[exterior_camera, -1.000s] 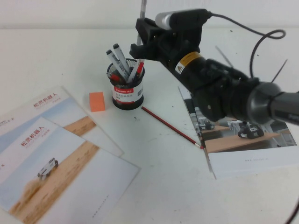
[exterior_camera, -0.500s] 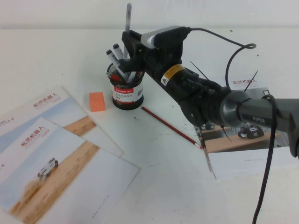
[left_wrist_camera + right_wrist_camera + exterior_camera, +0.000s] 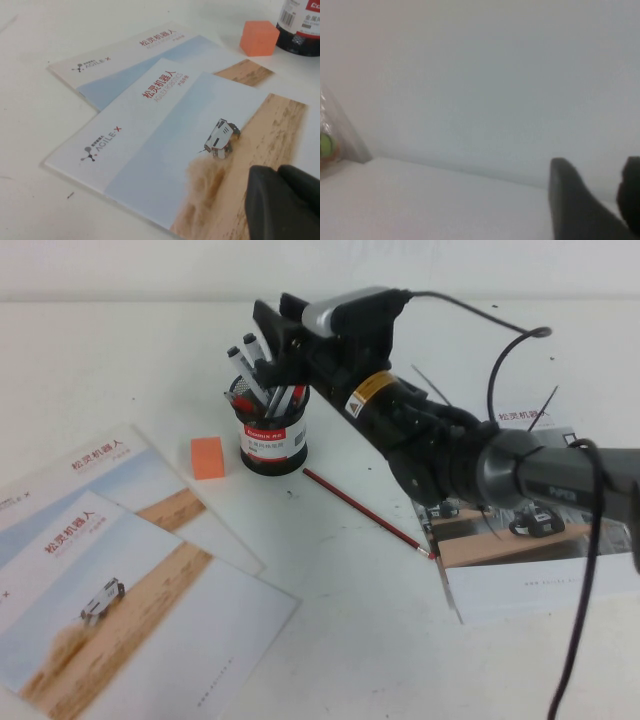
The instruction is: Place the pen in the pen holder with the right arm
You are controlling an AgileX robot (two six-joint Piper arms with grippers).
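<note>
The black mesh pen holder (image 3: pixel 272 436) with its white and red label stands at the back middle of the table; its base also shows in the left wrist view (image 3: pixel 302 25). My right gripper (image 3: pixel 275 340) hovers just above its rim. In the right wrist view (image 3: pixel 602 200) its fingers stand apart with nothing between them. A slim silver-grey pen (image 3: pixel 279 398) stands inside the holder under the gripper, among the markers. My left gripper (image 3: pixel 277 172) is out of the high view and rests shut and empty over a brochure.
White markers with black caps (image 3: pixel 245 360) lean in the holder. An orange block (image 3: pixel 208 457) lies to its left and a dark-red pencil (image 3: pixel 365 510) to its right. Brochures (image 3: pixel 130 570) lie front left, and a booklet (image 3: pixel 530 540) lies under the right arm.
The pen that stuck up above my right gripper has dropped out of it into the holder. The gripper has come down closer to the holder's rim.
</note>
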